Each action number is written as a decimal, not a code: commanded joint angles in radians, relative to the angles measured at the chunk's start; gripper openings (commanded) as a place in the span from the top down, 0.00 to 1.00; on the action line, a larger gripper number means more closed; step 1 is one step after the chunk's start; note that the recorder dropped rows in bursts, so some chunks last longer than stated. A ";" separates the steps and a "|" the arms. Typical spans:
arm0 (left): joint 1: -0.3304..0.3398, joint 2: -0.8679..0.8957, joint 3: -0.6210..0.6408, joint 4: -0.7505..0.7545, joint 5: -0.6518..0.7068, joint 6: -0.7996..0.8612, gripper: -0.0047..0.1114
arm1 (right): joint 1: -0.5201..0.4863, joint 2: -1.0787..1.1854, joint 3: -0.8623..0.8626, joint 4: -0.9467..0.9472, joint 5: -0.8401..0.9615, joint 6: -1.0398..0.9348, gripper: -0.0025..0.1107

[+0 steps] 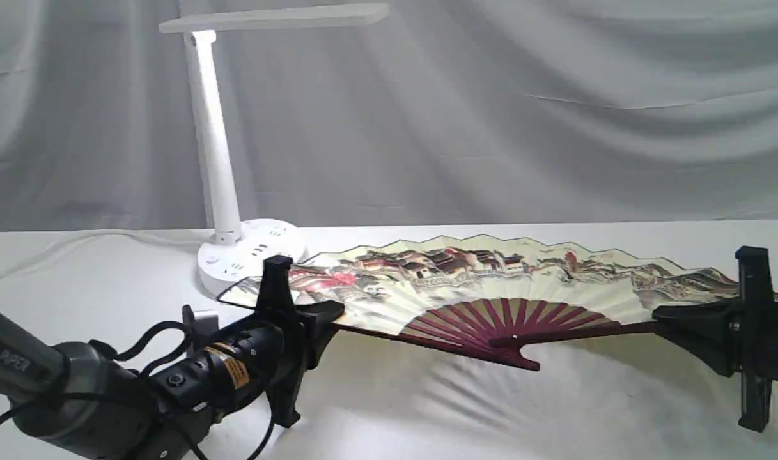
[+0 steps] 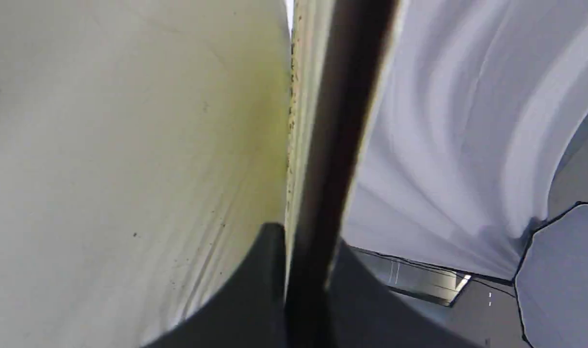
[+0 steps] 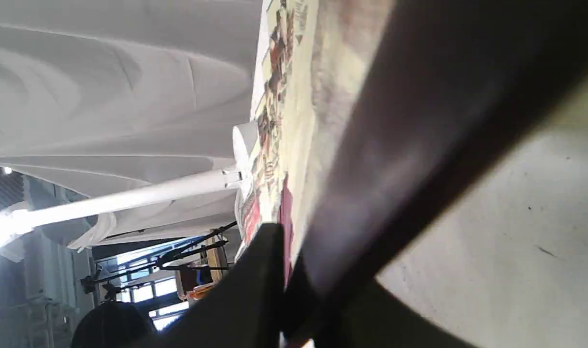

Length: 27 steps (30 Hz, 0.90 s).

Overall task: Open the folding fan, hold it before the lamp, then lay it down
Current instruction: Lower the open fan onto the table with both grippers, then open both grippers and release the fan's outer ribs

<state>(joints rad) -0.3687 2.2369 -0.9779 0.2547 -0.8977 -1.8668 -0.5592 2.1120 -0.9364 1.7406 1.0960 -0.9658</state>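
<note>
The folding fan (image 1: 491,287) is spread wide open, cream leaf with painted houses and maroon ribs, held low over the white table in front of the lamp's base. My left gripper (image 1: 321,319) is shut on the fan's left outer rib (image 2: 322,159). At the far right my right gripper (image 1: 667,322) is shut on the other outer rib (image 3: 395,159). The white lamp (image 1: 219,166) stands behind the fan's left end, its flat light bar (image 1: 273,18) overhead and its post (image 3: 129,198) also showing in the right wrist view.
A white tabletop (image 1: 427,415) spreads under the fan, which casts a pleated shadow on it. A grey draped curtain (image 1: 523,108) closes the back. A thin white cable (image 1: 75,246) runs left from the lamp's base.
</note>
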 commanded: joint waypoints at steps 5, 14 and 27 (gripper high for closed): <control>0.038 -0.007 -0.005 -0.159 -0.010 0.020 0.78 | -0.036 0.009 0.004 0.004 -0.146 -0.116 0.98; 0.038 -0.007 -0.005 -0.115 -0.014 0.017 0.61 | -0.036 0.009 0.004 0.004 -0.150 -0.152 0.98; 0.038 -0.014 -0.005 0.040 -0.077 -0.018 0.60 | -0.036 0.007 0.004 0.004 -0.150 -0.149 0.53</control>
<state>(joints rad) -0.3283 2.2348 -0.9801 0.2667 -0.9587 -1.8689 -0.5895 2.1221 -0.9364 1.7455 0.9428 -1.1083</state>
